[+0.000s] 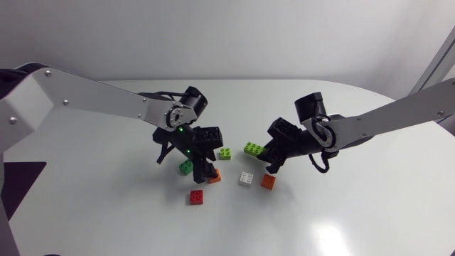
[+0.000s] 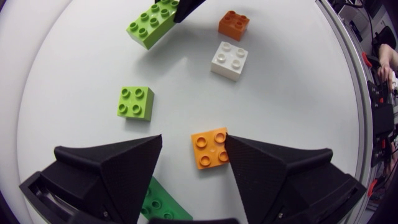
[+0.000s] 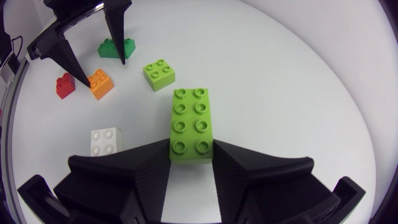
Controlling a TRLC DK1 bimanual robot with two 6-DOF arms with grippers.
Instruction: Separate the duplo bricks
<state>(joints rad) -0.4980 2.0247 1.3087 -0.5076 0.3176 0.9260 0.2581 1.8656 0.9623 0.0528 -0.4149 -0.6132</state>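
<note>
Lime brick (image 3: pixel 191 121) pinched in right claw (image 3: pixel 191 152); left claw (image 2: pixel 193 140) spread.

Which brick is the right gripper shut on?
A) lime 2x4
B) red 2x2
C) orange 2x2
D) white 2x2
A: in the right wrist view the right gripper has both fingers against the long sides of the lime 2x4. The white 2x2 lies free beside it.
</note>
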